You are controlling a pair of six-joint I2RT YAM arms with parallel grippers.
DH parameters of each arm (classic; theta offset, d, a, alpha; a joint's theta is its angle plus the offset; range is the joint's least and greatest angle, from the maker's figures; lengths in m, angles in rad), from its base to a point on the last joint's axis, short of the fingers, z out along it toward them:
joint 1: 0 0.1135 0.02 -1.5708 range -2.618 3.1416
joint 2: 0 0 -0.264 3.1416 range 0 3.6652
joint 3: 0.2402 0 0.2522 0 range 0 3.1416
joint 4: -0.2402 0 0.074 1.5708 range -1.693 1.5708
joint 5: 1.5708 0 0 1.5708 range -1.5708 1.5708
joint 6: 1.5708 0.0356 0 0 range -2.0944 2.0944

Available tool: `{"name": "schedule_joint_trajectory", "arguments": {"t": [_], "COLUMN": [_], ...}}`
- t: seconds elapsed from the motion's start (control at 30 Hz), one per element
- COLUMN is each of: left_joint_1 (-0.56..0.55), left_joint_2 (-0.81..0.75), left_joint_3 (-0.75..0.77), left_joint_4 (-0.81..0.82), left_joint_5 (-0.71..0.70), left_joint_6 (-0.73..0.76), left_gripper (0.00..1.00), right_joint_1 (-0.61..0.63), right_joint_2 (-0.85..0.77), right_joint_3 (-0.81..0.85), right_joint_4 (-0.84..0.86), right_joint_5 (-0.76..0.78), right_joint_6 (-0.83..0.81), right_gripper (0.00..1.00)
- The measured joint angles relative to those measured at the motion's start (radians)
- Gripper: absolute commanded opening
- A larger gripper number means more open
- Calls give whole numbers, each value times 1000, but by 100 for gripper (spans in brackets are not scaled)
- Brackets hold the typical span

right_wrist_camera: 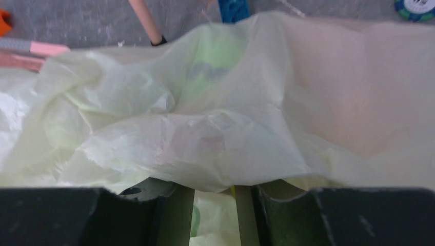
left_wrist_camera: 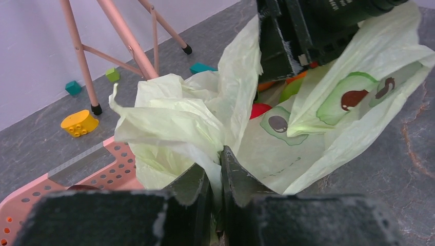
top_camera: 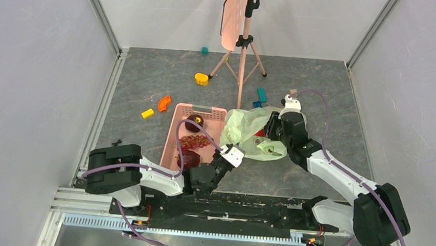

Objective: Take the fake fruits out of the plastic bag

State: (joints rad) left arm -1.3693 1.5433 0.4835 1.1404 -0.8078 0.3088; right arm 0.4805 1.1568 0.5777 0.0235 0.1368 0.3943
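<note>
Your left pincer [left_wrist_camera: 220,177] is closed tight on a fold of the plastic bag [left_wrist_camera: 174,118], with the thin film squeezed between its two pads. The bag billows up just ahead of it and blocks part of the view. It lies on the desk [left_wrist_camera: 400,169], and the pink basket [left_wrist_camera: 110,171] sits just to that pincer's left.

Beyond the fold, deep in the bag's mouth, you can see only parts of the fake fruits: a bit of a red fruit [left_wrist_camera: 259,109], an edge of a green fruit [left_wrist_camera: 290,88], and an orange sliver [left_wrist_camera: 267,85] too small to identify.

Your right pincer [right_wrist_camera: 215,205] is pushed into the far side of the bag. Film drapes over its fingertips and fills the narrow gap between them, so you cannot tell whether it is gripping anything. Through its camera, most of what lies ahead is a blur of pale green.
</note>
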Motion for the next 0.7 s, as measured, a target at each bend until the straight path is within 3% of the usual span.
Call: {"name": "schedule_joint_trajectory", "arguments": {"t": [0.13,0.17,0.27,0.3,0.33,0.43,0.53,0.6,0.63,0.7], "left_joint_1": [0,0,0,0,0,0,0,0,0,0], "left_joint_2": [-10,-15,-28,-32,-35,-69,-177,-256,-294,-386], "left_joint_3": [0,0,-5,-9,-10,-11,6,40,62,135], "left_joint_4": [0,1,9,13,14,-20,-138,-245,-300,-447], "left_joint_5": [0,-1,-3,-4,-6,-23,-37,-41,-41,-28], "left_joint_6": [-17,-21,-27,-29,-26,-27,-32,-56,-71,-115], "left_gripper": [21,29,69,78,85,92,93,87,82,58], "right_joint_1": [0,0,0,0,0,0,0,0,0,0], "right_joint_2": [44,51,68,72,76,90,100,101,101,101], "right_joint_3": [32,32,32,32,32,32,32,32,33,37], "right_joint_4": [63,82,119,131,139,161,171,174,175,175], "right_joint_5": [56,67,85,88,89,84,69,55,48,35], "right_joint_6": [18,23,34,35,36,35,32,31,29,27], "right_gripper": [36,36,38,38,38,38,38,38,38,36]}}
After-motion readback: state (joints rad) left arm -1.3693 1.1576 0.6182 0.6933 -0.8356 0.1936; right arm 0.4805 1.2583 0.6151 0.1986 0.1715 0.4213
